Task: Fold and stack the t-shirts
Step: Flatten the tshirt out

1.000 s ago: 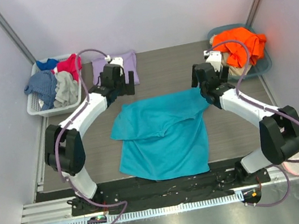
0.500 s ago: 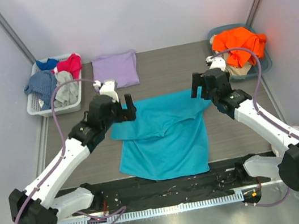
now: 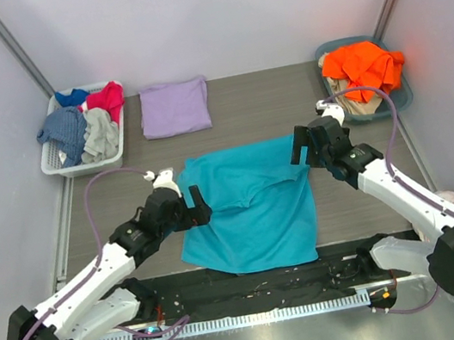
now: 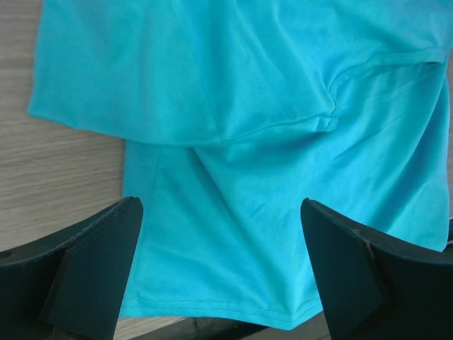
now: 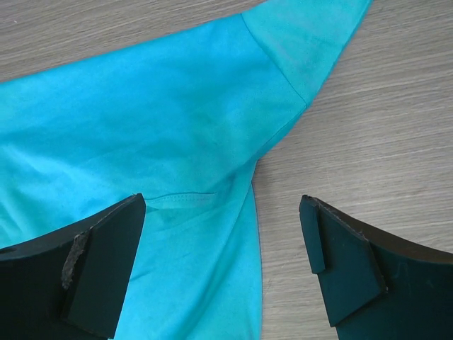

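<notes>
Since teal shirt (image 3: 251, 209) lies mid-table with top layer doubled over askew, pinch may catch one layer only; fold then skews. Left gripper (image 3: 197, 207), right gripper (image 3: 302, 147) spread wide, empty, above its sides. Lavender shirt (image 3: 175, 107) folded at far edge.

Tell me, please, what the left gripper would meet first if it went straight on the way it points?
The left gripper would most likely meet the teal t-shirt, framed between its open jaws; how far off is unclear.
</notes>
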`<state>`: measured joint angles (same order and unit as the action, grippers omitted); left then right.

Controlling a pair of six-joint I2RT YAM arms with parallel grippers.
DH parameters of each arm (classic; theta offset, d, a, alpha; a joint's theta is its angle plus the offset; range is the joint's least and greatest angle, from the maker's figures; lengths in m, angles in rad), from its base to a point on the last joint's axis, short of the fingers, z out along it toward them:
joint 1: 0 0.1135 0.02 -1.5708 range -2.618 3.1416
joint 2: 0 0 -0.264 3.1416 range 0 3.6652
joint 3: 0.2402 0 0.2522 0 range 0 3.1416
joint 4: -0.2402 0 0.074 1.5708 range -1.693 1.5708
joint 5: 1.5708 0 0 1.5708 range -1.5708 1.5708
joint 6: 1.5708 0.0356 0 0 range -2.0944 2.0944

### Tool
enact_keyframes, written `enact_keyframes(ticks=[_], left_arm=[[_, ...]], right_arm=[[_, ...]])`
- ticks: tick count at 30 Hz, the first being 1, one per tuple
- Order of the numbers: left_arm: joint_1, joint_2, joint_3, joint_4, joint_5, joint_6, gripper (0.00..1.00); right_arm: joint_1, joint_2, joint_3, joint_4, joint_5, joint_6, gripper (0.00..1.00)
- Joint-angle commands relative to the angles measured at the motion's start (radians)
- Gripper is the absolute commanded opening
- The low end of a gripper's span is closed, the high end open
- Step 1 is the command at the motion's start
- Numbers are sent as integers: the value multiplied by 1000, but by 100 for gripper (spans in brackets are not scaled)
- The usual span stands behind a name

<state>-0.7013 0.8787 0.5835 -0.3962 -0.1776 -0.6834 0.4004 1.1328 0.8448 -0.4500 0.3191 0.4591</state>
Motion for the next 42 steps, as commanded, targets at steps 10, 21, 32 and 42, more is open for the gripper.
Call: enact_keyframes(ticks=[10, 21, 32, 42], left_arm=[[-343, 351, 68, 253, -68, -209, 100], [-339, 349, 33, 160, -161, -278, 99], [-297, 316, -8, 157, -143, -291, 99], [-297, 324, 2, 154, -129, -280, 93]], right_arm=[[2, -68, -15, -32, -3, 46, 99], [2, -73, -32, -33, -11, 46, 100], [67, 27, -52, 11, -256, 10, 99], [285, 260, -3, 168, -364, 64, 95]])
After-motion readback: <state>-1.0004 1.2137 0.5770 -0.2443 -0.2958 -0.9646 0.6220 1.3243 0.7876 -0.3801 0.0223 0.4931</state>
